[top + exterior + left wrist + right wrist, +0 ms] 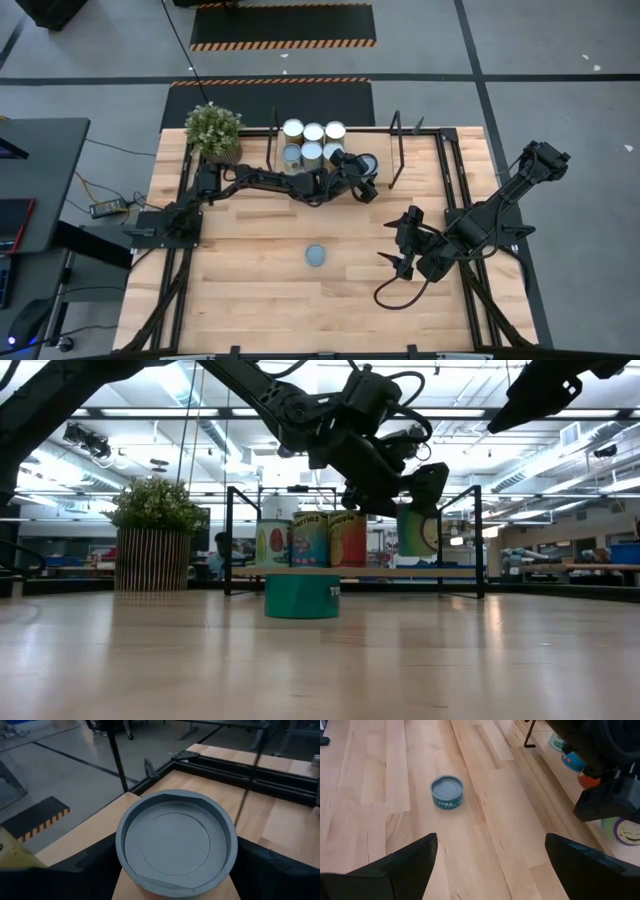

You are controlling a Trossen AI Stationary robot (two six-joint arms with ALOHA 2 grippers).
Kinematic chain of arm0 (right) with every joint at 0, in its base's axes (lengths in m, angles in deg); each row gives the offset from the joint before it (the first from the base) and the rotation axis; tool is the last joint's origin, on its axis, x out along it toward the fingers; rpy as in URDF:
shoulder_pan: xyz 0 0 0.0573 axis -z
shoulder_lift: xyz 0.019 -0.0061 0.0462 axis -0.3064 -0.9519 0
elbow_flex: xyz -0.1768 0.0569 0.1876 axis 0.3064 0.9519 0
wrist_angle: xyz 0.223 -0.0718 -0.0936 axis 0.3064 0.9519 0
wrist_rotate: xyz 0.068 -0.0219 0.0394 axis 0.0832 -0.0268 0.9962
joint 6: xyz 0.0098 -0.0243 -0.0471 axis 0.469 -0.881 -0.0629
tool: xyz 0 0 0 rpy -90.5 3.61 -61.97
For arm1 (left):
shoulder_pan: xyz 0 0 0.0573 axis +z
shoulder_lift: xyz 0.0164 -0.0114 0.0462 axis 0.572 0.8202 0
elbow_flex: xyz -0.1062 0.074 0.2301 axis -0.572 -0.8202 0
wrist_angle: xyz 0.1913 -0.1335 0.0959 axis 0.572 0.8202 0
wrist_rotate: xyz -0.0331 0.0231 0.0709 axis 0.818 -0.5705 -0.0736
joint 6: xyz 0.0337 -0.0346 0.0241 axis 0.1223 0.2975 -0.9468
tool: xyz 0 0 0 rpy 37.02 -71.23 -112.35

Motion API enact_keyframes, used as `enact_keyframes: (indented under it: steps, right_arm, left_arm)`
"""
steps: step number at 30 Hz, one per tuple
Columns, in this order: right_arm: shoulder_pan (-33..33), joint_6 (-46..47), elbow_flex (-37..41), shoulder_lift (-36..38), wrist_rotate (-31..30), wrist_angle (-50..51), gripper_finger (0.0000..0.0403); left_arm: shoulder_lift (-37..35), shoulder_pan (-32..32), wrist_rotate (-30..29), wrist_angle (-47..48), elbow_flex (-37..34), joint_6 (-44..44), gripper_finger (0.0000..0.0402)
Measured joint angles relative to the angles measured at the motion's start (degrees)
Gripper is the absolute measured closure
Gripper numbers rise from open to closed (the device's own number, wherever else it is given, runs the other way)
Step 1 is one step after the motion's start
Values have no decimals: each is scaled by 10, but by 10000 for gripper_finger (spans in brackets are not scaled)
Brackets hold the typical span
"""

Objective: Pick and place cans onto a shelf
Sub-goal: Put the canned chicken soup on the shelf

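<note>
Robotics lab: hazard-striped floor mats [283, 25], exposed ceiling ducts [560, 455], workbenches behind.

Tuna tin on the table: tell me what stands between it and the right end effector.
Nothing visible. The tuna tin sits alone on bare wood ahead of the open right end effector; the left end effector is off at the shelf.

We see a grey concrete floor [520, 60] around the bench [250, 290], crossed by dark seams. Two black mats edged with orange-and-black hazard stripes [282, 25] lie beyond it. A dark desk [35, 180] stands to one side. At table height, we look into a workshop hall with ceiling beams and strip lights [200, 385].
</note>
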State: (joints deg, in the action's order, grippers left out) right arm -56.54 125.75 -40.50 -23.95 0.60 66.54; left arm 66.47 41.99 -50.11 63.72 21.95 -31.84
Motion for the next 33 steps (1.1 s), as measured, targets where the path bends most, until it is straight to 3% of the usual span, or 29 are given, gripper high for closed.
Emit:
enact_keyframes:
  steps: [13, 20, 25, 33]
  right_arm:
    - [0, -3, 0, 0, 0, 0, 25]
    - [-28, 7, 0, 5, 2, 2, 25]
    - [-51, 36, 0, 6, 2, 10, 25]
    - [-56, 50, 0, 6, 1, 9, 25]
  left_arm:
    - [-3, -15, -29, -12, 8, -74, 83]
    - [-6, -85, -23, 19, 26, -159, 83]
    - [-6, -127, 32, 93, 26, -125, 83]
    - [-6, -149, 31, 159, 26, -73, 83]
